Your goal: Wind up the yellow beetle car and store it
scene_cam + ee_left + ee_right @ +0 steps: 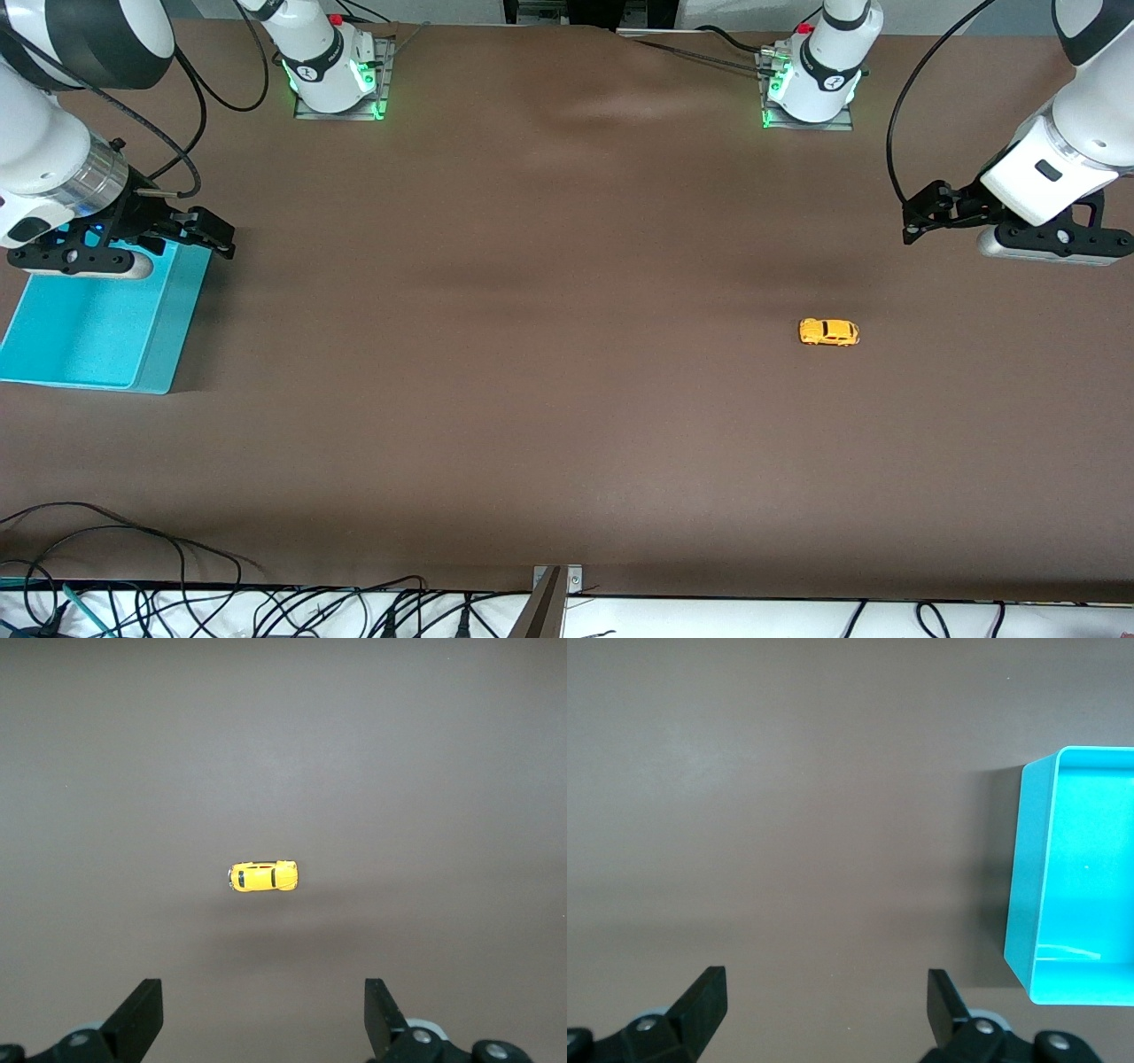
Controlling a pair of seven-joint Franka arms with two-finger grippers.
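The yellow beetle car rests on its wheels on the brown table, toward the left arm's end. It also shows in the left wrist view, alone on the bare cloth. My left gripper hangs open and empty in the air over the table near that end, apart from the car; its fingers stand wide apart. My right gripper hangs open and empty over the table beside a turquoise bin; its fingers stand wide apart over bare cloth.
The turquoise bin, seen empty in the right wrist view, stands at the right arm's end of the table. Cables lie along the table edge nearest the front camera. The arm bases stand at the table's back edge.
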